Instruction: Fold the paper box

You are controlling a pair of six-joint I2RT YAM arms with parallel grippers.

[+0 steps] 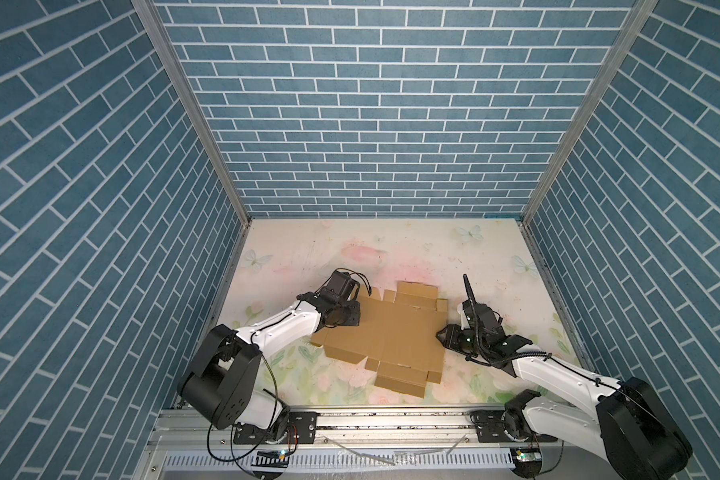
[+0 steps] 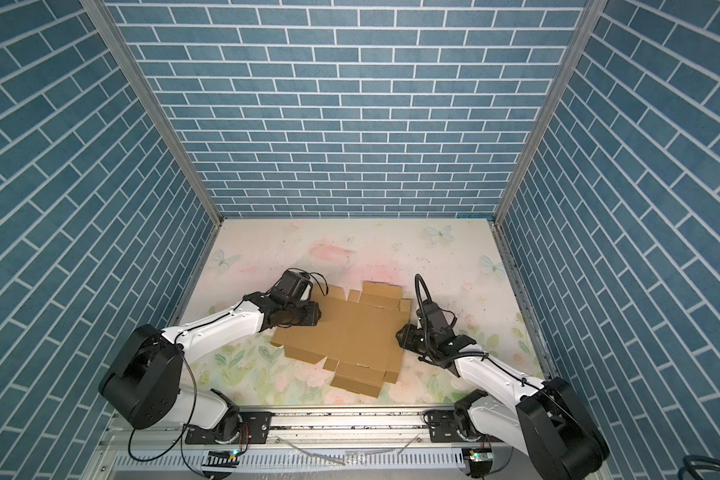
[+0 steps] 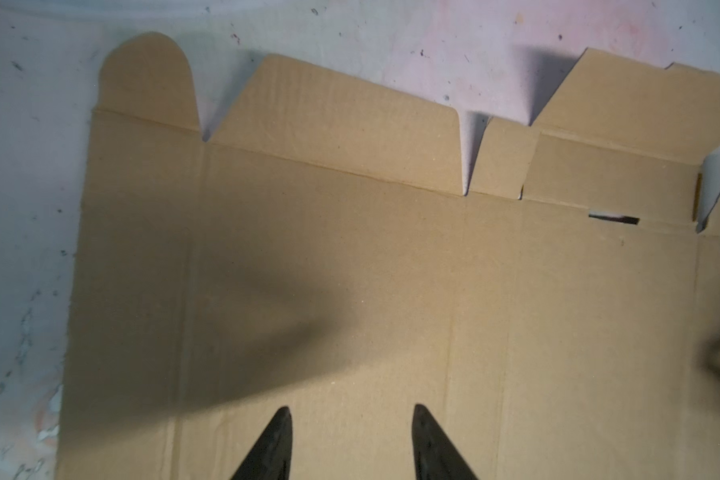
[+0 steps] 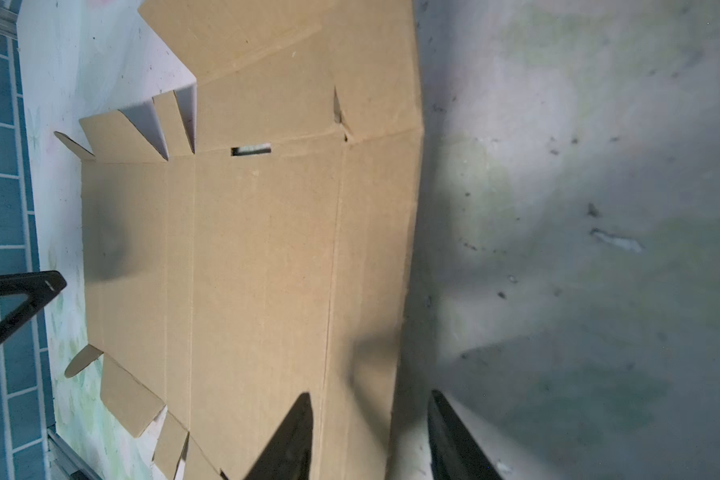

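Starts from a flat sheet: paper box lying unfolded mid-surface, between the two arms, creases showing, flaps splayed toward the far and near sides. Looks to be the very opening of the fold, with no wall raised yet.

Left end effector: released, fingers parted with nothing between them, poised over the sheet's left panel. Right end effector: likewise released, straddling the sheet's right edge, one finger over cardboard, its mate over bare surface, clasping nothing. Cannot tell from these views whether either pair of tips actually touches the board.

To do this step well:
- Pin the middle panel with the left tips, close beside a crease, to stop any sliding.
- Slip the outer right finger under the edge, low and shallow.
- Lift the end panel about its own crease rather than dragging it sideways.
- Keep pressure light, to avoid kinking the corrugated board off-line.
- Watch the small corner flaps, likely to snag or spring back.
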